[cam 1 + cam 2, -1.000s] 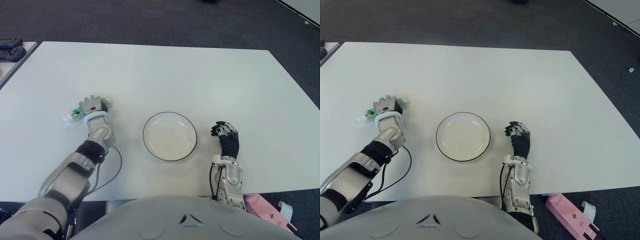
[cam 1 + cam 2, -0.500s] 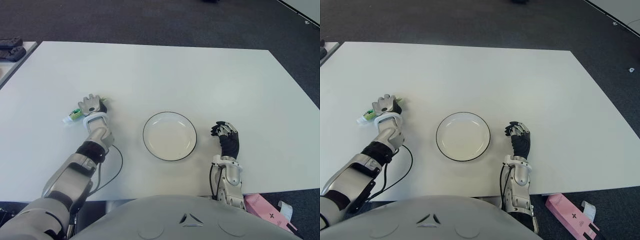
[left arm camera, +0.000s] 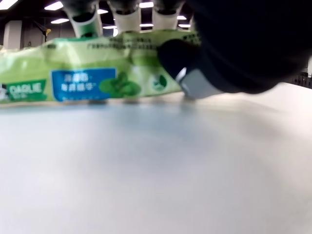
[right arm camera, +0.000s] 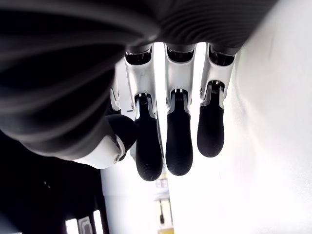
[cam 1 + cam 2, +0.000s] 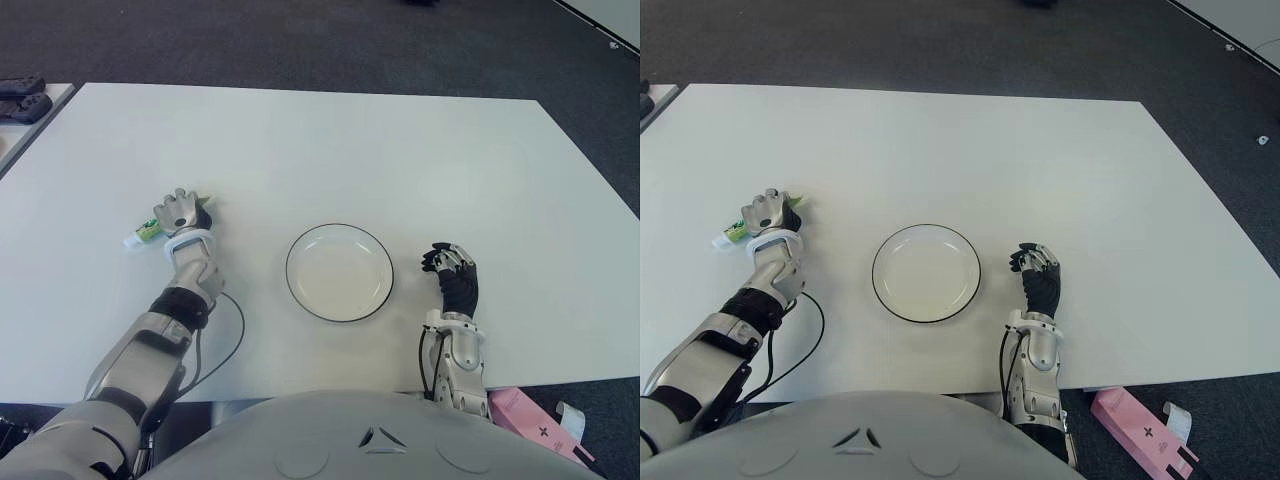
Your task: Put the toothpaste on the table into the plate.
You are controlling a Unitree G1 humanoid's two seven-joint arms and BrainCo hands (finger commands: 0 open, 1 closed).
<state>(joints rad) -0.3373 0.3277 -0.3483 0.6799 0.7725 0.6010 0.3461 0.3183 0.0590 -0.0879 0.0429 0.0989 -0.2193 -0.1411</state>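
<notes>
A green toothpaste tube (image 5: 143,234) with a white cap lies on the white table (image 5: 400,150), well to the left of the plate. My left hand (image 5: 178,212) is on top of it. In the left wrist view the fingers (image 3: 126,14) curl over the far side of the toothpaste tube (image 3: 83,83) and the thumb (image 3: 192,80) presses its near side. The tube still touches the table. The white plate (image 5: 292,272) with a dark rim holds nothing. My right hand (image 5: 450,262) shows to the right of the plate with relaxed fingers (image 4: 178,146) and nothing in it.
A black cable (image 5: 236,322) loops from my left forearm over the table's near edge. Dark devices (image 5: 22,98) lie on a side table at far left. A pink box (image 5: 530,418) sits on the floor at lower right.
My left hand has slid a little to the left and its fingers have curled down onto the tube, which shifted slightly left with it. The right hand has not moved.
</notes>
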